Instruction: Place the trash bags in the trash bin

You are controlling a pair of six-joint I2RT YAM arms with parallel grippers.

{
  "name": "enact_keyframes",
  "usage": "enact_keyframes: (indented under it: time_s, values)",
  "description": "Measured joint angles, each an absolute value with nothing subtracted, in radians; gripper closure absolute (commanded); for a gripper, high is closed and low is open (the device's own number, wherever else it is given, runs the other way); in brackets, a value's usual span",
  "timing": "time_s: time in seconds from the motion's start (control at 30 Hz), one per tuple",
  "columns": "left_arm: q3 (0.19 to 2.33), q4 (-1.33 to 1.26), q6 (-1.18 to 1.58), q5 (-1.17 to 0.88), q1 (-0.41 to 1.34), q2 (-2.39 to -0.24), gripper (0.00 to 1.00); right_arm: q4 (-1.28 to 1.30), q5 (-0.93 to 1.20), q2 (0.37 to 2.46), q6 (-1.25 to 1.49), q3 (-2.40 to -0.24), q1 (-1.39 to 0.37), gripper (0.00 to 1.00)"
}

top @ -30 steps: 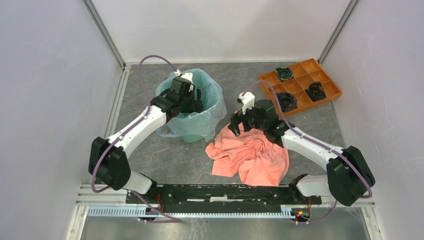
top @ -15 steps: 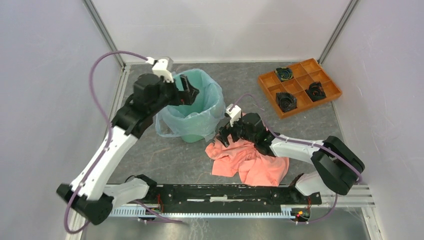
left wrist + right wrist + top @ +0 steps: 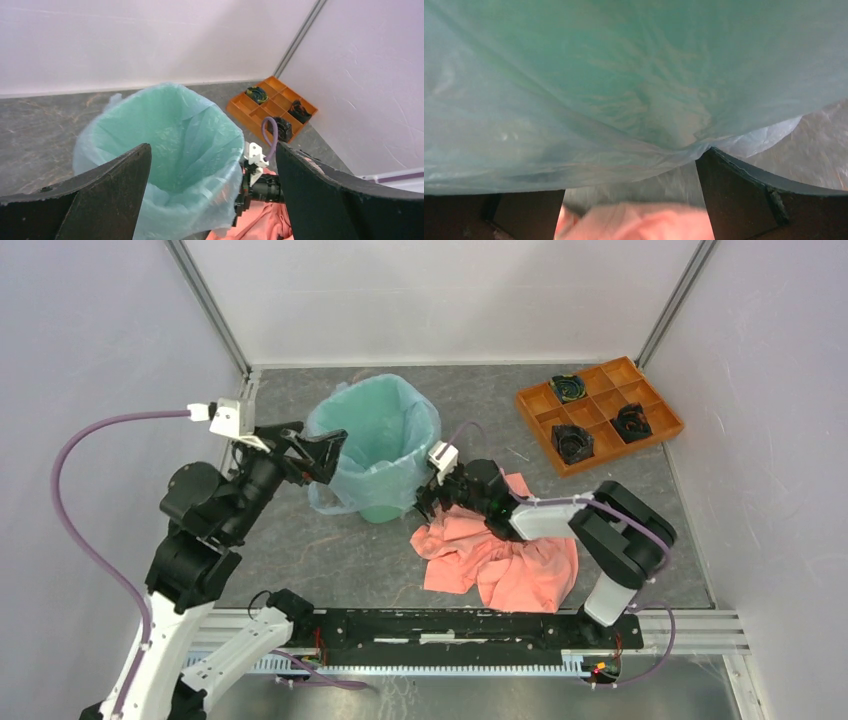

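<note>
Look first at the trash bag (image 3: 372, 430): tucked down inside the trash bin (image 3: 380, 508) near the back of the worktop (image 3: 330, 550), folded over the rim, hanging loose down the sides. Looks almost done. At the bin's 9 o'clock, see the left tool (image 3: 322, 453), lifted up, wide open, holding nothing. At about 4 o'clock, find the right tool (image 3: 430, 502), low down, open too, one finger touching the loose plastic. Could snag the thin bag and drag it off the rim, or tip the bin, if pulled away fast. Right under that tool, spot the pink cloth (image 3: 505, 555), bunched up, easy to catch. Far off at 3 o'clock, see the orange tray (image 3: 607, 378), not in the way.
</note>
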State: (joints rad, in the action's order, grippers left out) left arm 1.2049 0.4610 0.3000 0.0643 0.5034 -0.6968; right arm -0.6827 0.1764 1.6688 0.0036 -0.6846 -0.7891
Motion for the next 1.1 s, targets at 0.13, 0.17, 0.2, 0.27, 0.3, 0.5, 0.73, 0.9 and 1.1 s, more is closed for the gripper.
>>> enact_keyframes:
  time_s: [0.13,0.17,0.2,0.27,0.3,0.5,0.73,0.9,1.1]
  values:
    - [1.207,0.470,0.275,0.089,0.503,-0.651,0.00,-0.720,0.143,1.805,0.041,-0.837,-0.823,0.02]
    - [1.212,0.479,0.274,0.096,0.503,-0.648,0.00,-0.719,0.119,1.848,0.052,-0.894,-0.838,0.02]
    - [1.219,0.490,0.271,0.096,0.503,-0.648,0.00,-0.718,0.099,1.886,0.062,-0.945,-0.849,0.02]
    - [1.233,0.509,0.269,0.094,0.503,-0.647,0.00,-0.717,0.043,1.998,0.084,-1.103,-0.879,0.02]
    - [1.237,0.519,0.269,0.093,0.503,-0.643,0.00,-0.717,0.020,2.044,0.094,-1.169,-0.890,0.02]
    - [1.266,0.589,0.267,0.096,0.503,-0.600,0.00,-0.656,-0.125,2.375,0.168,-1.691,-0.942,0.02]
    - [1.358,0.656,0.244,0.104,0.503,-0.591,0.00,-0.639,-0.290,2.779,0.218,-2.278,-0.973,0.02]
    - [1.389,0.675,0.244,0.098,0.503,-0.607,0.00,-0.652,-0.361,2.823,0.254,-2.285,-0.975,0.02]
    - [1.364,0.662,0.245,0.075,0.503,-0.638,0.00,-0.646,-0.332,2.605,0.239,-1.939,-0.970,0.02]
